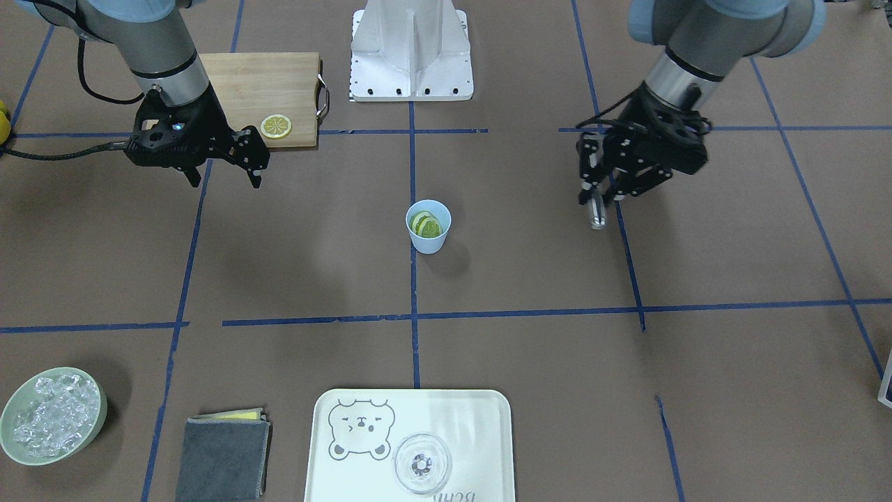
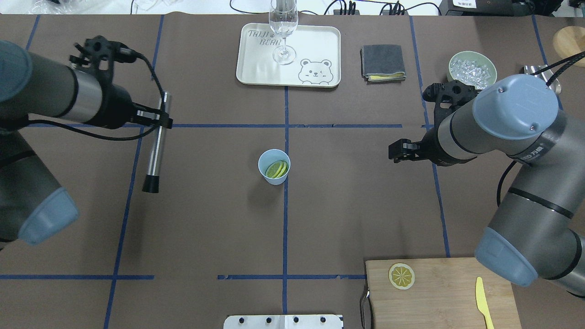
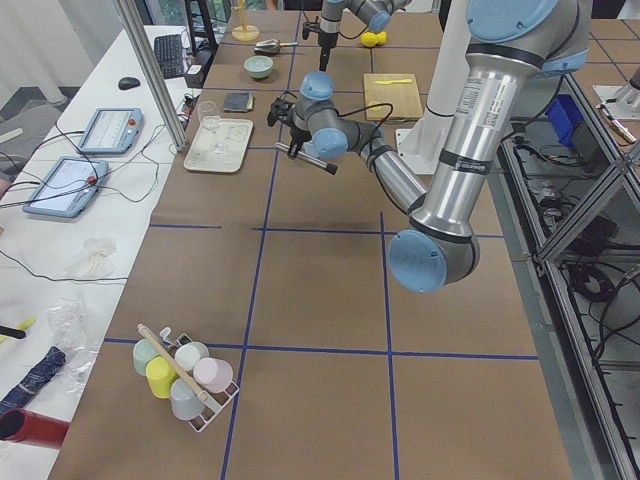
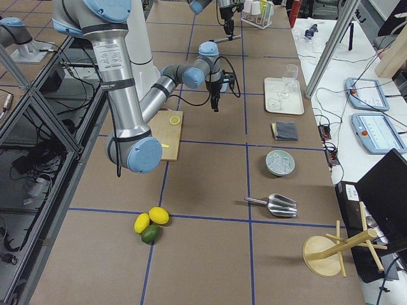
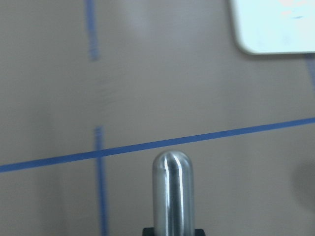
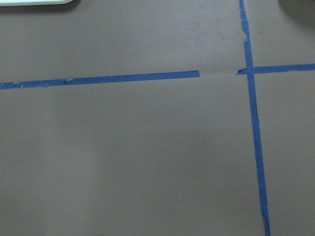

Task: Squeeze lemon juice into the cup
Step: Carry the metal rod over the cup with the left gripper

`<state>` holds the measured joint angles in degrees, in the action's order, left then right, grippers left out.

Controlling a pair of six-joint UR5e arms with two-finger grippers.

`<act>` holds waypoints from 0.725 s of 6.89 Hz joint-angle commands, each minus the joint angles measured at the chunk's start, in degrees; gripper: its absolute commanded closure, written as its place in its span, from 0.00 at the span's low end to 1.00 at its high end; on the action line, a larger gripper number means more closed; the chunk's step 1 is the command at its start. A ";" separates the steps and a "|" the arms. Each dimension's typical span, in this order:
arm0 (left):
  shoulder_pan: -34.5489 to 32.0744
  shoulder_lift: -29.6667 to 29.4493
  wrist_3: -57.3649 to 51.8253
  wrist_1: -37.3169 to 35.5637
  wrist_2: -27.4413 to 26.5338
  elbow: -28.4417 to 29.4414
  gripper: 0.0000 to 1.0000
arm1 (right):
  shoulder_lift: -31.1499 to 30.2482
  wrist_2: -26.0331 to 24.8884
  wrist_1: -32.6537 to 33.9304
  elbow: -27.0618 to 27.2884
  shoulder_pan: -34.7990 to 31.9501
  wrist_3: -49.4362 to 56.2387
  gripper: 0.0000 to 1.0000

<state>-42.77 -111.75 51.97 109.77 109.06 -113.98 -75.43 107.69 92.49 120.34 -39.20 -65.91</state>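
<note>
The light-blue cup (image 1: pixel 428 237) stands upright at the table's middle and also shows in the overhead view (image 2: pixel 273 177). Lemon slices (image 1: pixel 426 224) lie inside it (image 2: pixel 277 169). One more lemon slice (image 1: pixel 276 126) lies on the wooden cutting board (image 1: pixel 258 80). My left gripper (image 1: pixel 601 199) is shut on a metal muddler (image 1: pixel 597 215) with a black end (image 2: pixel 156 146), held above the table, well to the side of the cup. The muddler's rounded tip shows at the bottom of the left wrist view (image 5: pixel 172 191). My right gripper (image 1: pixel 224 176) is open and empty, hovering above the table on the cup's other side.
A white bear tray (image 1: pixel 474 418) with a clear glass (image 1: pixel 421 464) is at the operators' edge. A grey cloth (image 1: pixel 223 457) and a green bowl of ice (image 1: pixel 103 411) lie beside it. A yellow knife (image 2: pixel 482 297) lies on the cutting board. The robot base (image 1: pixel 411 49) is opposite.
</note>
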 commanded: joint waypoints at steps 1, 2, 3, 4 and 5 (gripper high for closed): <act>10.81 -8.38 6.43 0.35 -24.28 -1.41 1.00 | -2.26 -0.11 -0.03 0.77 -1.14 0.95 0.00; 19.48 -8.57 7.17 1.57 -47.48 -0.90 1.00 | -2.53 -0.11 -0.03 1.21 -1.23 0.95 0.00; 24.00 -8.39 6.40 9.50 -57.54 0.58 1.00 | -2.62 -0.11 -0.03 1.21 -1.32 0.95 0.00; 24.22 -8.39 6.30 18.55 -62.08 7.04 1.00 | -2.62 -0.02 -0.03 1.21 -1.67 0.95 0.00; 25.09 -8.92 3.78 25.95 -65.52 12.93 1.00 | -2.71 -0.02 -0.03 1.48 -1.76 0.95 0.00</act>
<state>-19.35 -120.23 57.69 126.26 49.90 -107.79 -78.03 107.63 92.46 121.59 -40.75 -64.96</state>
